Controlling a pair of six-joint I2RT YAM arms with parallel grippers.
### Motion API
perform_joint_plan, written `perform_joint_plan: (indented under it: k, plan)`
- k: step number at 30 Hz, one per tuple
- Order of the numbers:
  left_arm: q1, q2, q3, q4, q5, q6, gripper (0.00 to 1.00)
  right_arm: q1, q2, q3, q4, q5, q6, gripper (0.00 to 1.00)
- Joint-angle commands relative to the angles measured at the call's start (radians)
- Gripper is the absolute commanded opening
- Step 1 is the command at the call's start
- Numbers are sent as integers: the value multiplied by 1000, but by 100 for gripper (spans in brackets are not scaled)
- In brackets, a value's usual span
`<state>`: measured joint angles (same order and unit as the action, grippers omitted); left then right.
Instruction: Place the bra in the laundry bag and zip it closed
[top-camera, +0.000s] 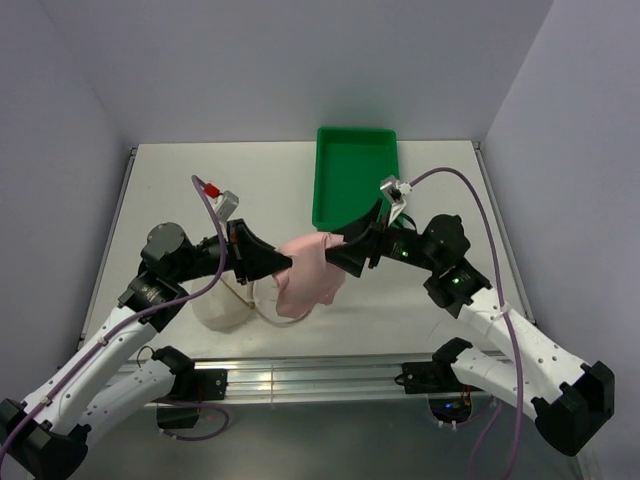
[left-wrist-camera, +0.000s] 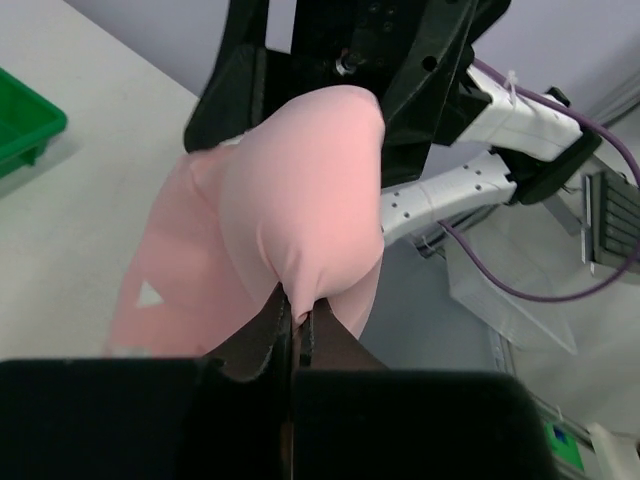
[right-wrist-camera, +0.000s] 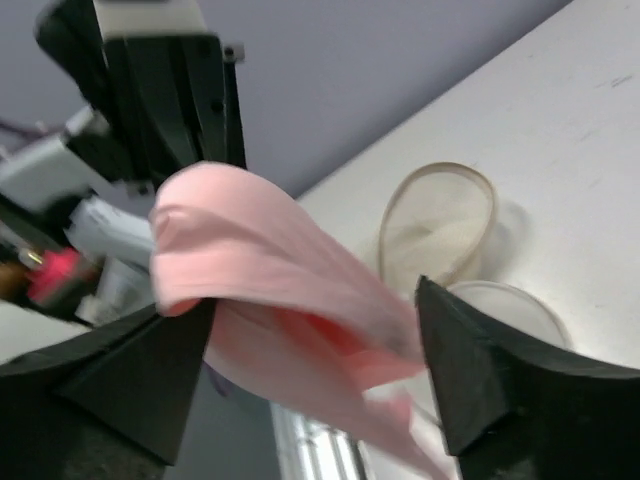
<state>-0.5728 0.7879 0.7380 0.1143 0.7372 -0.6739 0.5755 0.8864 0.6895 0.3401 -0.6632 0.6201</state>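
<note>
- Top external view shows your left hand (top-camera: 287, 266) and right hand (top-camera: 335, 255) meeting over the middle of the worktop (top-camera: 180, 190). The pale pink bra (top-camera: 310, 275) hangs between them.
- From above you cannot tell whether the bra's lower end touches anything beneath it.
- Left wrist view: your left hand's fingers are pressed together on a small fold at the bra's edge. The rest of the fabric bulges out ahead of them, towards the black body of the right hand.
- Right wrist view: your right hand's fingers (right-wrist-camera: 140, 380) stand wide apart, and the bra lies loose between them, not squeezed.
- The laundry bag (top-camera: 222, 305) sits on the worktop under the left arm, just beside the hanging bra. Its tan-edged mouth gapes open in the right wrist view, and the bra is outside it.
- The green tray (top-camera: 357, 170) stands at the far side of the worktop, well apart from the bag.
</note>
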Motion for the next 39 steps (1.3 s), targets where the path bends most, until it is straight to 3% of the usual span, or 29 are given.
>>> perform_joint_plan:
  k: [1, 4, 6, 11, 15, 18, 28, 34, 39]
  plan:
    - [-7, 4, 78, 30, 145, -1, 0, 4, -88, 88, -202, -82, -324, 99]
    - [-6, 2, 135, -102, 142, 58, 0, 4, -161, 105, -228, -91, -422, 100]
    - [-4, 5, 156, -169, 126, 82, 0, 4, -185, 128, -242, -180, -468, 100]
    - [-4, 27, 153, -139, 163, 50, 0, 4, -187, 168, -282, -285, -514, 100]
    - [-4, 80, 192, -202, 177, 88, 0, 6, -117, 292, -349, -256, -563, 100]
    - [-6, 102, 228, -277, 151, 146, 0, 26, -20, 410, -502, -265, -597, 100]
    - [-4, 172, 319, -479, 54, 266, 0, 259, 169, 576, -820, 36, -754, 100]
    - [-4, 224, 379, -637, 13, 358, 0, 267, 273, 656, -952, 51, -764, 100]
    - [-6, 221, 383, -654, -4, 378, 0, 332, 353, 653, -995, 106, -760, 100]
